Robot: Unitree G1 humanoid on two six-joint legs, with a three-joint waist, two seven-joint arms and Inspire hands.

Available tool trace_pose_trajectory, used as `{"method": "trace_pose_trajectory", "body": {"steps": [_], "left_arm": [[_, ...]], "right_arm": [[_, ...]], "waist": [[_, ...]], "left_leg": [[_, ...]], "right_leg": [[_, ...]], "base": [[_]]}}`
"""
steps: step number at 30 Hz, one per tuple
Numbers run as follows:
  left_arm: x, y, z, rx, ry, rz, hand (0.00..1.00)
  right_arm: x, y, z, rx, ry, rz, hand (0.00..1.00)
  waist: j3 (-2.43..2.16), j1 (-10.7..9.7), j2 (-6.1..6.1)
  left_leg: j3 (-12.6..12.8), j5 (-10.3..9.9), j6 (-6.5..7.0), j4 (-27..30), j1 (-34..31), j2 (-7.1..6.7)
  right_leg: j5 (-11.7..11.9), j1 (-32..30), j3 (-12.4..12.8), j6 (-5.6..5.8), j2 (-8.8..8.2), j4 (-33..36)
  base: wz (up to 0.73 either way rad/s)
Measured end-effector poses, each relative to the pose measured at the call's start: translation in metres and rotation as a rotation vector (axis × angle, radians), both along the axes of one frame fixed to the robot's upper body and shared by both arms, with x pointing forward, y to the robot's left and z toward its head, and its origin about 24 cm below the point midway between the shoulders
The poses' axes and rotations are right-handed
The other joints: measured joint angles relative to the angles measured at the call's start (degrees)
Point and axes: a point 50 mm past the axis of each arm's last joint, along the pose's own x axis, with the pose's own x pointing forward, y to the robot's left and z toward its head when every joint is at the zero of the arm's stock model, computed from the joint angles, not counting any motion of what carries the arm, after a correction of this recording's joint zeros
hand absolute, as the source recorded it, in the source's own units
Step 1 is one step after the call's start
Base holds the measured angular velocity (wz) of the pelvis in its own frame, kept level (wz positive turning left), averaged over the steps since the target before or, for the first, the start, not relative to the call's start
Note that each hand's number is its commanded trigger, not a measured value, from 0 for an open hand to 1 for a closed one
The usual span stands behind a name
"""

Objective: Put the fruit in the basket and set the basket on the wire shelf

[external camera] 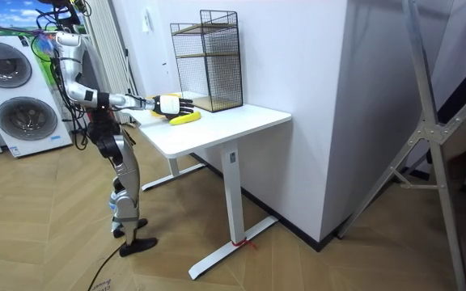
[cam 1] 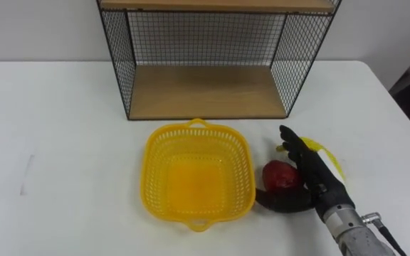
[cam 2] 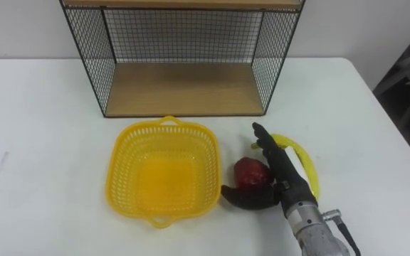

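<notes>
Banana [cam 2: 307, 163] largely hidden beneath the right hand [cam 2: 287, 178], wire shelf [cam 2: 184, 35] cut off at the top, hand low on the white table [cam 2: 34, 107], fingers straight, thumb spread beneath a red fruit [cam 2: 250, 173], unclasped, just right of the empty yellow basket [cam 2: 113, 171].

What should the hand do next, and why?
Probably curl its fingers round the red fruit and lift it. The right hand lies open beside the fruit, thumb along its near side, fingers over the banana, and the basket next to them holds nothing.
</notes>
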Motion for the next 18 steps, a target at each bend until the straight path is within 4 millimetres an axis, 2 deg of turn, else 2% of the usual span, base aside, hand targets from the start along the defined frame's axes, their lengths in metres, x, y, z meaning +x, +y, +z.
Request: {"method": "trace_pose_trajectory", "body": {"steps": [7,8,9,10,11,15,18], "left_arm": [[0.000,0.000,0.000,-0.001,0.001,-0.001,0.00],[-0.001,0.000,0.000,-0.001,0.001,-0.001,0.00],[0.000,0.000,0.000,-0.001,0.000,-0.002,0.00],[0.001,0.000,0.001,0.000,-0.007,-0.004,0.00],[0.000,0.000,0.001,-0.001,-0.006,-0.003,0.00],[-0.002,0.000,0.001,0.000,-0.001,-0.002,0.00],[-0.002,0.000,0.001,-0.001,0.000,-0.002,0.00]], "right_arm": [[-0.002,0.002,-0.006,-0.066,-0.010,0.019,0.02],[-0.002,0.002,-0.006,-0.075,-0.010,0.021,0.44],[-0.003,0.002,-0.007,-0.094,-0.011,0.024,0.58],[-0.003,0.001,-0.009,-0.103,-0.007,0.026,0.84],[-0.003,0.001,-0.010,-0.112,-0.009,0.027,1.00],[-0.002,-0.001,-0.013,-0.216,-0.017,0.025,1.00],[0.002,-0.008,-0.012,-0.262,-0.027,-0.007,1.00]], "waist": [[-0.06,-0.2,-0.05],[-0.07,-0.2,-0.05],[-0.09,-0.2,-0.08],[-0.12,-0.2,-0.13],[-0.15,-0.2,-0.17],[-0.56,-0.5,-0.66],[-0.58,-0.5,-0.68]], "left_leg": [[-0.1,0.0,0.01,0.1,0.0,-0.03],[-0.2,0.0,0.01,0.1,0.0,-0.04],[-0.1,0.0,0.04,0.1,0.1,-0.05],[-0.2,0.0,0.05,0.1,0.0,-0.07],[-0.2,0.0,0.05,0.1,0.0,-0.08],[-0.4,0.0,0.08,0.2,0.4,-0.09],[-0.5,0.0,0.08,0.2,0.6,-0.12]], "right_leg": [[0.0,0.2,0.0,0.01,-0.03,0.0],[0.0,0.2,0.0,0.02,-0.03,0.0],[0.0,0.2,0.0,0.05,-0.05,0.0],[0.0,0.2,-0.2,0.06,-0.05,0.0],[0.0,0.3,-0.3,0.06,-0.11,0.0],[0.0,0.9,-0.8,0.06,-0.14,-0.2],[0.2,1.5,-0.9,0.15,-0.09,-0.7]], "base": [[0.00],[0.04],[0.03],[0.00],[0.05],[0.06],[0.02]]}}
